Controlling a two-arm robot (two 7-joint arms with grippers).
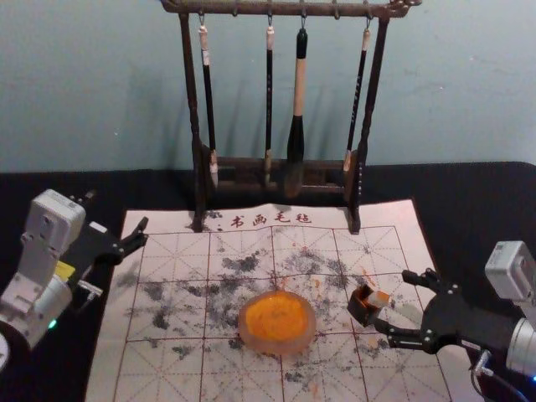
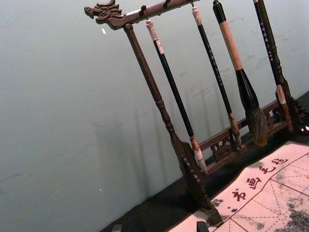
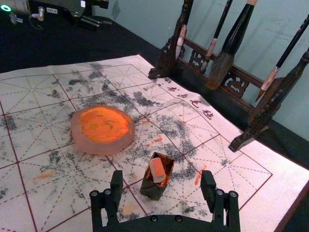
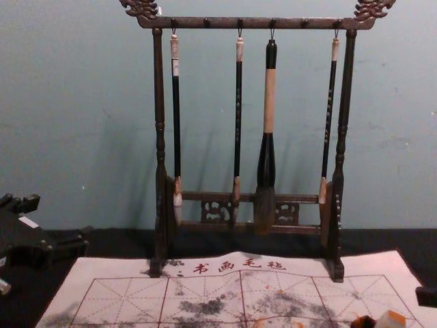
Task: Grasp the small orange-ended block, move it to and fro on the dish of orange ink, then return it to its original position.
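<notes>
Head: above, facing down between left end effector (image 1: pixel 120 258) and right end effector (image 1: pixel 391 300)
Chest: lower, facing level toward rack (image 4: pixel 252 23) beyond both
Left wrist: tilted, facing rack past left end effector
Right wrist: close behind right end effector, facing down across dish (image 3: pixel 104 130)
All share: rack, mat (image 1: pixel 105 377)

A black table (image 1: pixel 477 194) carries a white, gridded, ink-spotted mat (image 1: pixel 167 373)
</notes>
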